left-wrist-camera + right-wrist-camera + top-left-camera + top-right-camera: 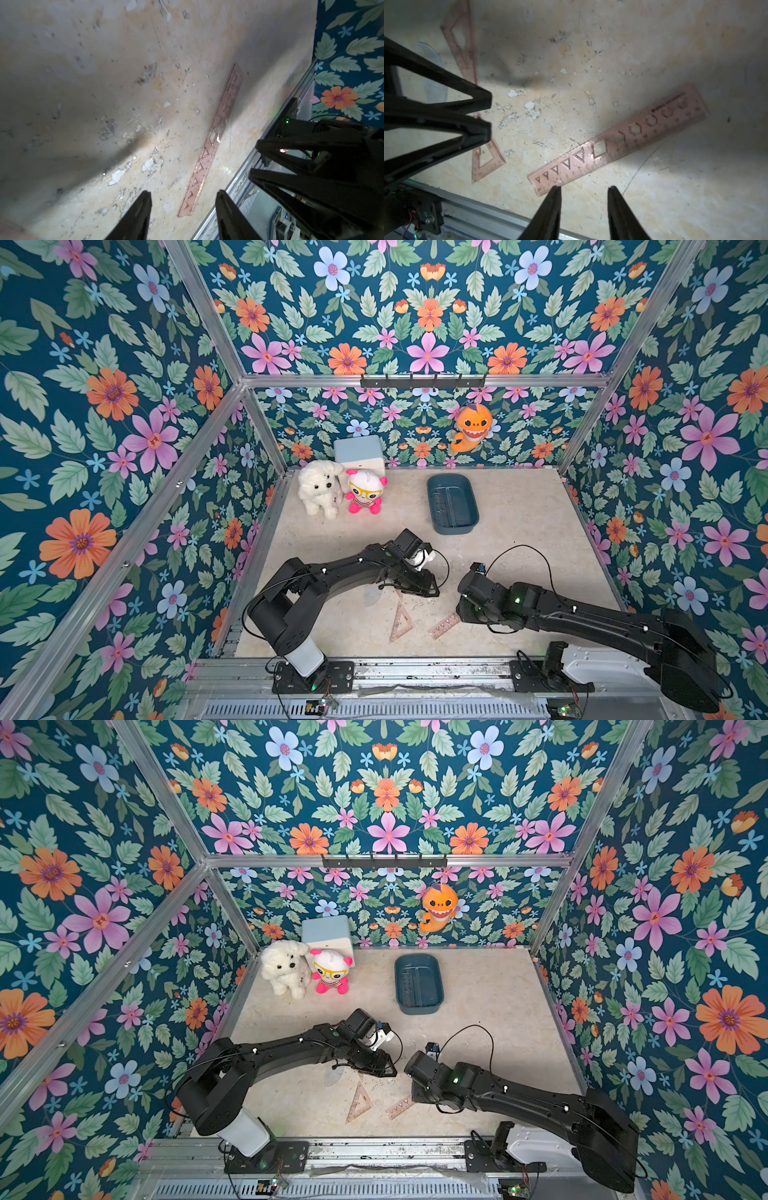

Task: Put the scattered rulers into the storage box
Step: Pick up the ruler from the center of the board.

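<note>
Bench lot: rulers loose at the near edge, both hands low over them, nothing gripped
Bench (519, 531), pale and scuffed, carries everything; storage box (454, 527), a teal tray, sits at the far side, well apart from the loose pieces, and the faint straight shapes inside it cannot be made out; left hand (184, 192), spread and empty, hangs near the set square's tip and faces the stencil ruler (618, 141), probably lining up on one of them; right hand (584, 187), spread to a narrower gap and empty, has one fingertip (555, 193) at the ruler's triangle end, seemingly to catch an edge, since so thin a flat piece offers no other hold; set square (401, 622) lies flat just beside the ruler, untouched; both not yet boxed
</note>
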Controlling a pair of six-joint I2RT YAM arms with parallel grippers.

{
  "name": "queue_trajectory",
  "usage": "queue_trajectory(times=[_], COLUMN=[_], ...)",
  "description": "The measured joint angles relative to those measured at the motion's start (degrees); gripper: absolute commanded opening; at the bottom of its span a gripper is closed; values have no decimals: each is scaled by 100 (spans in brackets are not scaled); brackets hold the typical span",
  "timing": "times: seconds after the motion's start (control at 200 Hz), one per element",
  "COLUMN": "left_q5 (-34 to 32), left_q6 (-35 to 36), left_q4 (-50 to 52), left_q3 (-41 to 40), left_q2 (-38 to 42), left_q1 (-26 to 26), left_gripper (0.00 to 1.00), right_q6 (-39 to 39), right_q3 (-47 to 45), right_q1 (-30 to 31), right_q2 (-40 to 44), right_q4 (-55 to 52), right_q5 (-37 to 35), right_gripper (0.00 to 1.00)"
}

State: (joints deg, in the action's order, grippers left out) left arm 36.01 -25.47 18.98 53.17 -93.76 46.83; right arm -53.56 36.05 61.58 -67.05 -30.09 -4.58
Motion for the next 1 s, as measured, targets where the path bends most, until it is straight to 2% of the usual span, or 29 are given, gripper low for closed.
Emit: queue_trajectory(times=[0.33, 0.54, 0.75, 1.0], left_q5=[461, 562, 629, 922], left_q6=[94, 0, -146, -271], left_q4=[-127, -387, -651, -929], left_q3=[-304, -374, -398, -378], left_q2=[-70, -278, -525, -791], left_q1=[166, 197, 195, 190], left_gripper=[51, 51, 48, 46], right_q6=[-442, -476, -179, 289], right_q3=[-577, -645, -728, -321], right_q1=[2, -286, -885, -1290], right_q2=[-245, -546, -590, -1384], right_q4=[787, 1143, 1569, 2253], right_q5=[33, 175, 424, 664], right_gripper=[36, 34, 32, 29])
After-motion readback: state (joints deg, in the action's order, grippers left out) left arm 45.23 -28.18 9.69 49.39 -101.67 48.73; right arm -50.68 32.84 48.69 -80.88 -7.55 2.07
